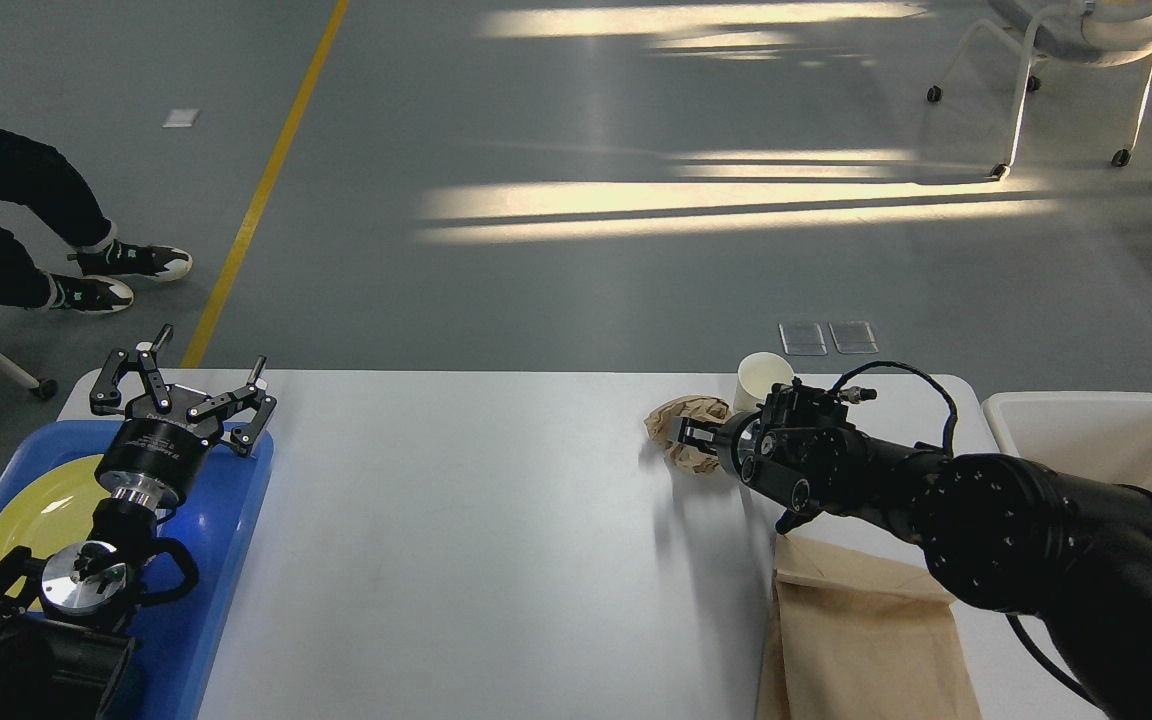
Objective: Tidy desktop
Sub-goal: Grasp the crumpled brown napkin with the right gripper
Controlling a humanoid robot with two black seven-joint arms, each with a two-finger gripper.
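Desktop (496, 520): white, rounded corners, fills the lower view. Left edge: blue tray (236, 560) overhanging, holding a yellow plate (36, 510). Far right corner: white paper cup (762, 378), upright. Just left of the cup: crumpled brown paper wad (681, 415). Near right edge: flat brown paper bag (856, 630), partly under the right arm. Off the right edge: white bin (1096, 430), with what looks like brown paper inside. Left gripper (186, 395): above the tray's far edge, fingers spread wide, nothing held. Right gripper (698, 438): reaching leftward, fingers around the near side of the wad; whether they have closed on it cannot be told, since the fingers are dark against the paper. Step in hand, by judgement: clearing the wad as rubbish, the right arm at the grasp. Next move likely calls for a firm pinch on the soft paper, a lift clear of the cup just beside it, then a carry rightward over the desktop's right edge to the bin. Cup and bag remain to be handled.
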